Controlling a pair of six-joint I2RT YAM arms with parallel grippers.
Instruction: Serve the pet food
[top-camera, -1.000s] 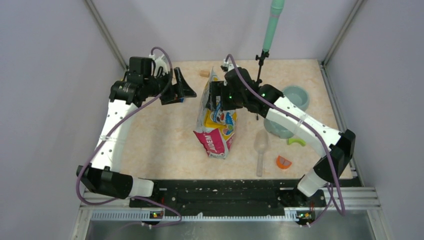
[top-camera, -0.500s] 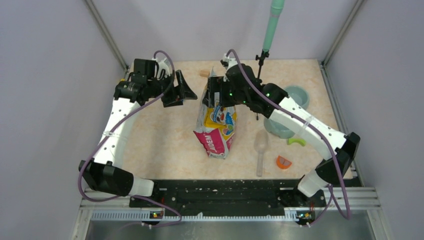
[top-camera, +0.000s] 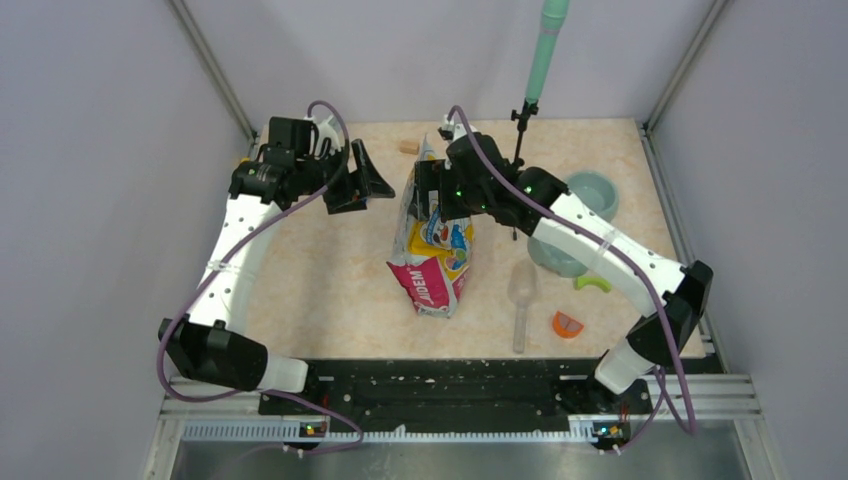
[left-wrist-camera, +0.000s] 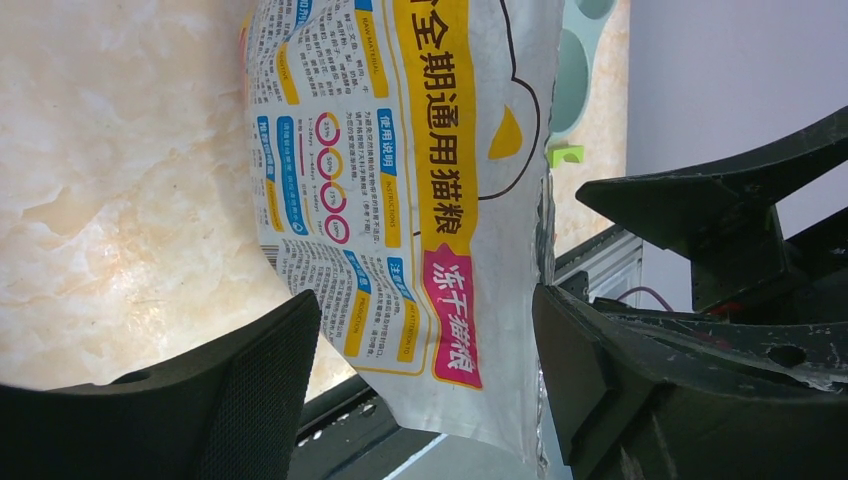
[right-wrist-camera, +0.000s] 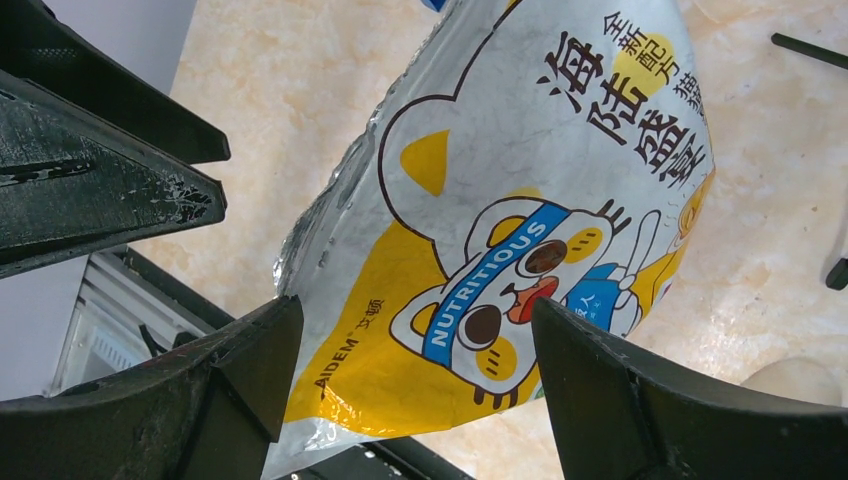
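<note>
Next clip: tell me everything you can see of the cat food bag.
The cat food bag is a crinkly, foil-like pouch, white and yellow with a pink band at its base. Its front bears a cartoon cat in a NUTRITIOUS headband, its back printed tables. It stands upright on the table. The open right gripper is at its upper part; contact cannot be told. The open left gripper is apart, to its left. No kibble shows.

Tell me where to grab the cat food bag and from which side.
Grip the bag by its flat top edge, not the bulging body: that edge is thin enough to pinch. It seems to stand upright, so come in level from the side; the open right claw faces its cat-printed front, the open left claw its back.
</note>
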